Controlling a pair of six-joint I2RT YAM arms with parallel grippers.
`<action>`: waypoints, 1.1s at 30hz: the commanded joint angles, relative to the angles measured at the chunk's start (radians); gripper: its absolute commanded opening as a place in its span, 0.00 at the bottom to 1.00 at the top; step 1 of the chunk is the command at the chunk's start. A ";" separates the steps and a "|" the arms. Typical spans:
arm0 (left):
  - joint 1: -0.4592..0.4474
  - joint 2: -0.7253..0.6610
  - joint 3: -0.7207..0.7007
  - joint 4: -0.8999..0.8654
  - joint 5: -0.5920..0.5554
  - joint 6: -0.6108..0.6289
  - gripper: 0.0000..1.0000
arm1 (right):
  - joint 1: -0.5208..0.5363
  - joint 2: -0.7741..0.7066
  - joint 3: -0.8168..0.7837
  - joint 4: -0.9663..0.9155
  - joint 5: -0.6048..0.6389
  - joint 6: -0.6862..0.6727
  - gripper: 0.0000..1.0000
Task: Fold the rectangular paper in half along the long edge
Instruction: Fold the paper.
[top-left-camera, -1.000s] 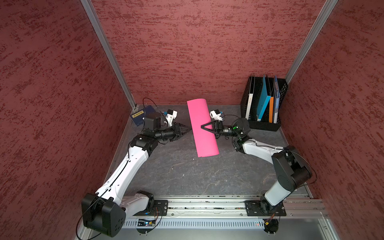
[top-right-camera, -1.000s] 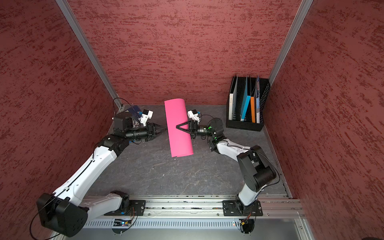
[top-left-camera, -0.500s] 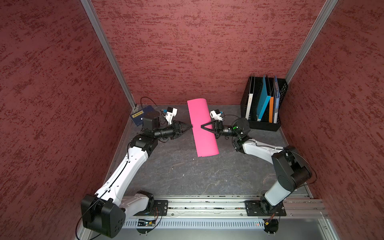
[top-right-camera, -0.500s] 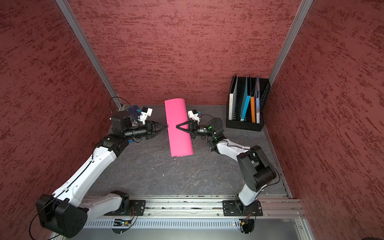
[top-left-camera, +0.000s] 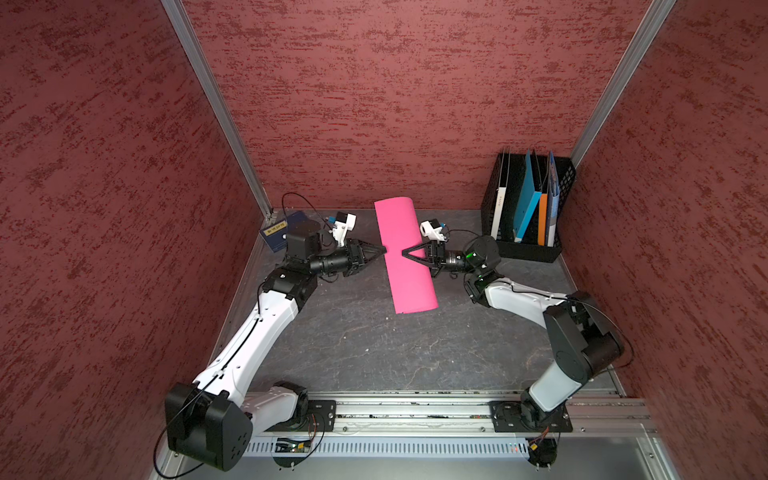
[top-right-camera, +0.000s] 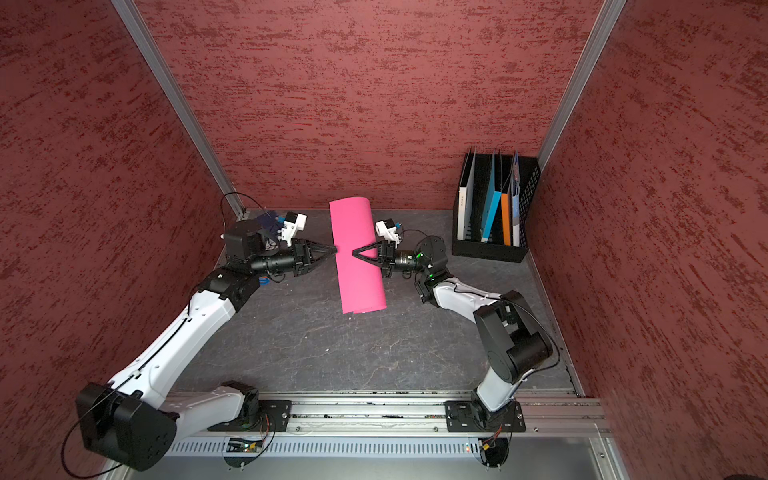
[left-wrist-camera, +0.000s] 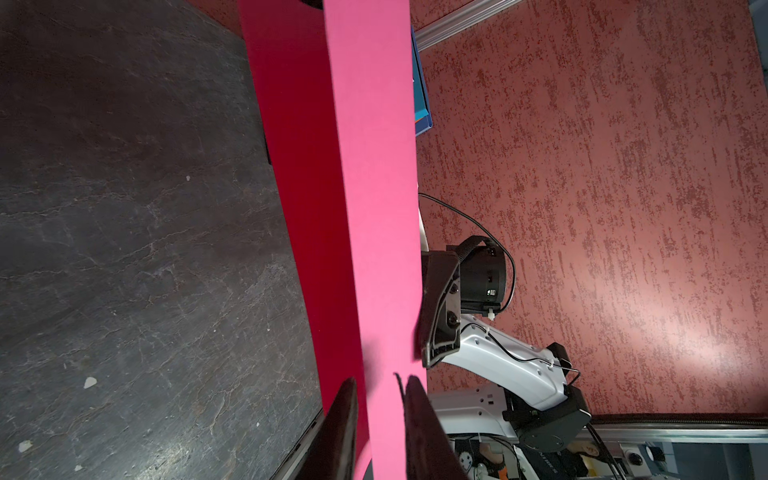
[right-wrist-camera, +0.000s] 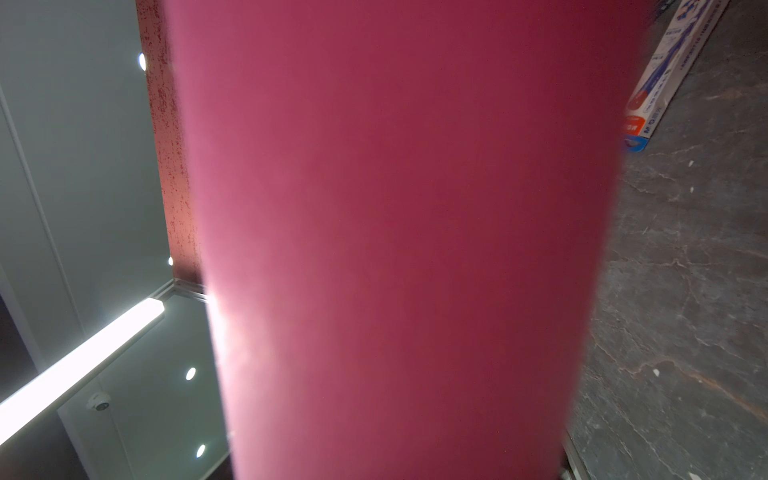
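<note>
The rectangular paper (top-left-camera: 405, 266) (top-right-camera: 359, 266) is bright pink and is held doubled over itself well above the dark floor, its top layer bulging up. My left gripper (top-left-camera: 382, 250) (top-right-camera: 334, 249) reaches its left long edge. In the left wrist view the gripper (left-wrist-camera: 380, 382) has its jaws narrowly apart, with the top layer of the paper (left-wrist-camera: 365, 208) passing between them. My right gripper (top-left-camera: 405, 252) (top-right-camera: 355, 252) comes in from the opposite side, one finger lying over the sheet. The paper (right-wrist-camera: 395, 228) fills the right wrist view and hides that gripper's fingers.
A black file holder (top-left-camera: 525, 208) with blue and orange folders stands at the back right. A navy booklet (top-left-camera: 278, 230) lies in the back left corner behind my left arm. Red walls close in on three sides. The arms' rail (top-left-camera: 415, 409) runs along the front.
My left gripper has risen a little at the paper's left edge, and its jaws have narrowed. The right arm and the paper have stayed put.
</note>
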 joint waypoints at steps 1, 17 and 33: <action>-0.006 0.009 0.006 0.027 0.016 0.005 0.19 | -0.004 -0.003 0.009 0.038 0.016 0.007 0.58; -0.009 0.035 -0.002 0.038 0.014 0.005 0.07 | 0.010 0.006 0.016 0.061 0.024 0.029 0.63; -0.010 0.037 -0.005 0.042 0.014 0.003 0.07 | 0.055 0.039 0.038 0.040 0.035 0.011 0.69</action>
